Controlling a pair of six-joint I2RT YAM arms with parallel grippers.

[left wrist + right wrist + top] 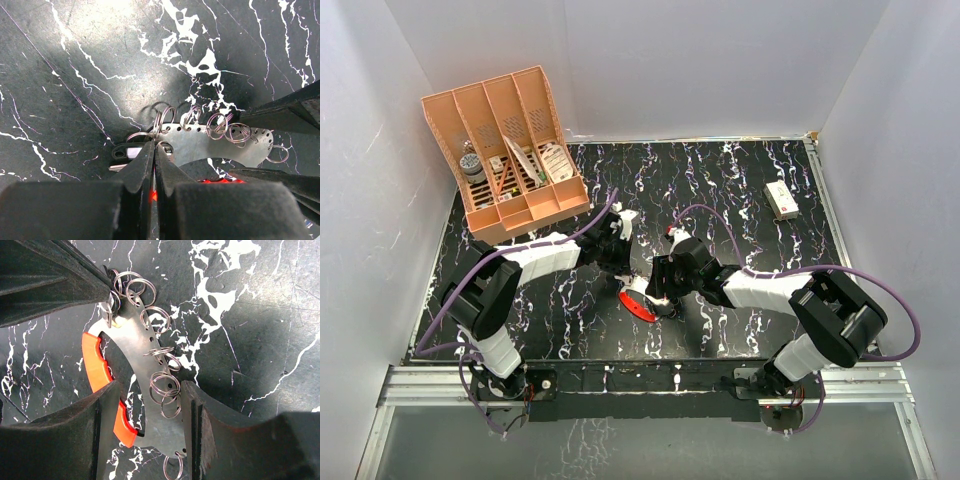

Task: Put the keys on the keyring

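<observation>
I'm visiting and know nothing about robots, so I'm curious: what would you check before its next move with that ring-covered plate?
1. Hold of right jaws on flat silver crescent plate with orange-red grip: not yet, they stand part open around it.
2. Closure of left jaws at wire split rings on the plate's end: ok, shut.
3. A ring actually pinched there: cannot tell.
4. The small dark key with pale middle threaded on: cannot tell.
5. The two pairs of jaws apart from each other: ok.

Overhead and close wrist views share keyring (638,303).
</observation>
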